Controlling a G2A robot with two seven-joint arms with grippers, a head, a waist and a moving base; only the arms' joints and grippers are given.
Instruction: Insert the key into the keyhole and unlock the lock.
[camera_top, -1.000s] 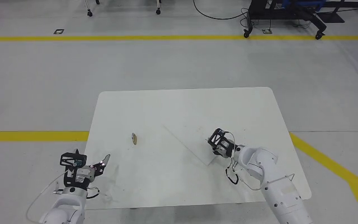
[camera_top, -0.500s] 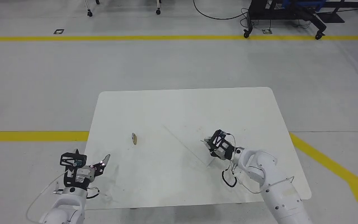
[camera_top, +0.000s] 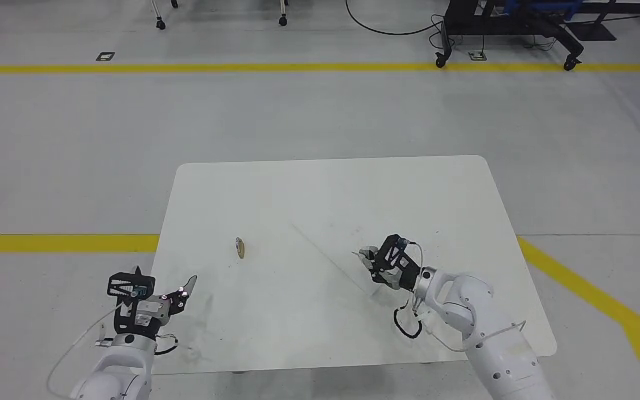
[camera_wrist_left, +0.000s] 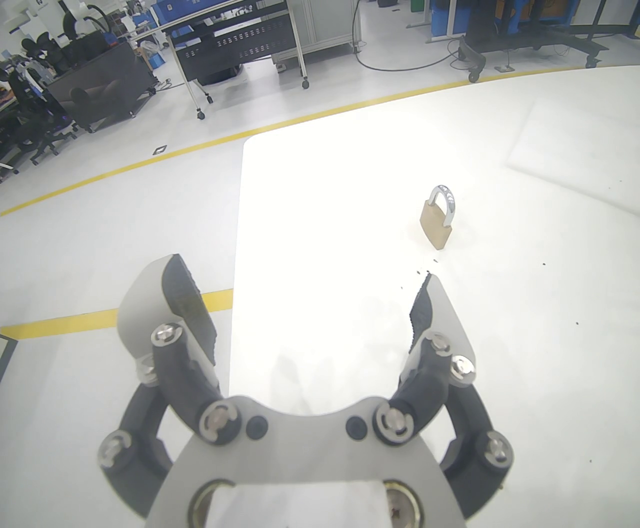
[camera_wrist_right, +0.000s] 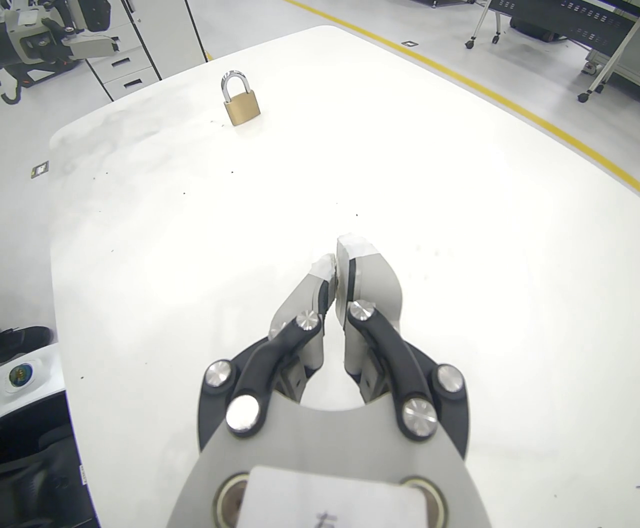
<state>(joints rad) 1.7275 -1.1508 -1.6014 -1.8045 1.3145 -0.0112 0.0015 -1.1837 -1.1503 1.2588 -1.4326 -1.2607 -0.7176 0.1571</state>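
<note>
Top view: brass padlock (camera_top: 240, 246) upright, right gripper (camera_top: 366, 260) pinched

The brass padlock stands left of the white table's (camera_top: 330, 185) centre. The right gripper, nearer the right edge, is pinched tight, possibly on a key. The left gripper (camera_top: 178, 292) gapes wide, empty, at the near left corner.

Padlock (camera_top: 240, 246), top view: too small to tell shackle from body. Its base is hidden against the tabletop (camera_wrist_left: 325, 225). Right tool (camera_wrist_right: 335, 257) fingertips pressed together; contents, if any, indiscernible.
</note>
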